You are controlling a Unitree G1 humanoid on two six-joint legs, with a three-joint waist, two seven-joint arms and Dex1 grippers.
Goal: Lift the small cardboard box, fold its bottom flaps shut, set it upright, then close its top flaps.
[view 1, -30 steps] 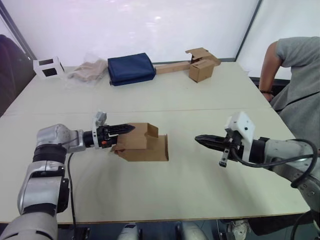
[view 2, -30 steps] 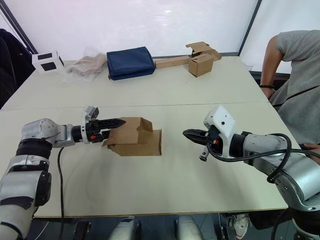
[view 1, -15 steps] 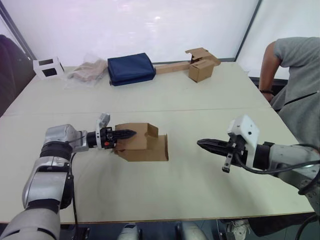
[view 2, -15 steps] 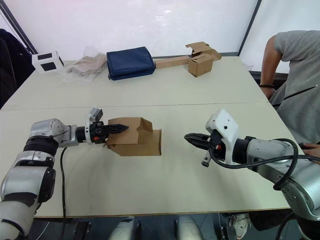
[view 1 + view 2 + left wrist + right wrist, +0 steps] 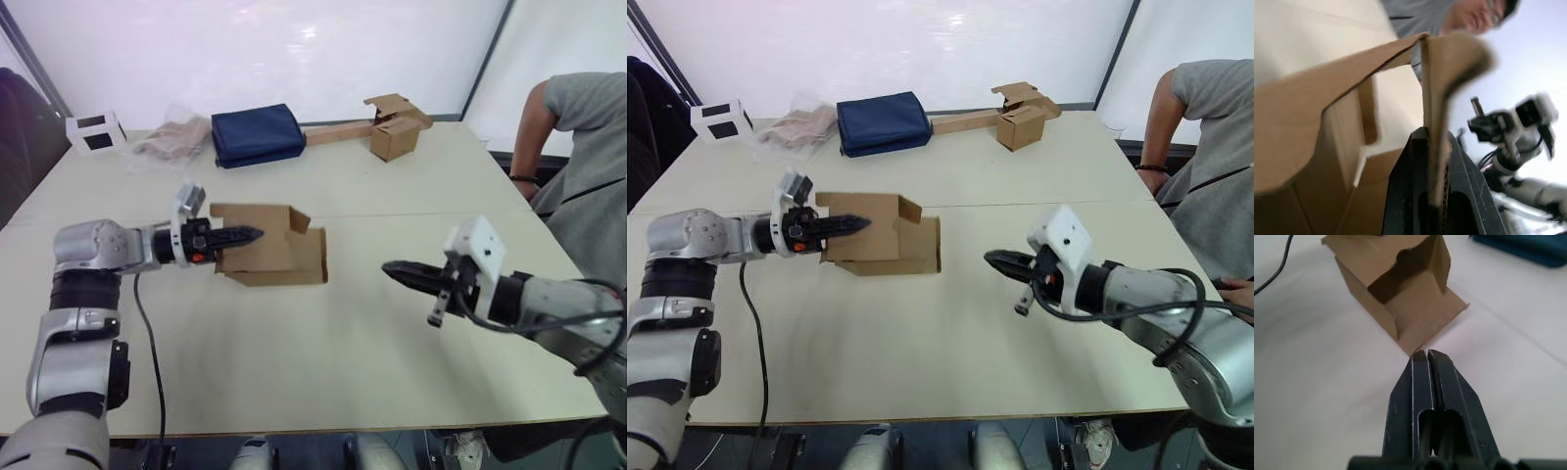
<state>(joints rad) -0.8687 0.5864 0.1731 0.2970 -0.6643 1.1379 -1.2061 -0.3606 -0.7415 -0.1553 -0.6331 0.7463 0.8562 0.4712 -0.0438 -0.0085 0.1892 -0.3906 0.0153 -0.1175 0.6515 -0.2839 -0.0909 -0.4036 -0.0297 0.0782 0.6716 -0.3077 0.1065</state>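
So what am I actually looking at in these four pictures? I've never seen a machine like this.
It is a humanoid robot with two arms, each ending in jaws of two black fingers. The two wide pictures come from cameras in its head, looking down over a pale table. The other two come from a camera on each wrist, looking along that arm's fingers.

The left gripper is shut on a wall of the small brown cardboard box, whose flaps hang open; the left wrist view shows the cardboard pinched between the fingers. The right gripper is shut and holds nothing, pointing at the box from a short way off.

At the far edge lie a dark blue fabric bag, a crumpled clear plastic wrapper, a small white cube and another open cardboard box. A person in grey sits at the right.
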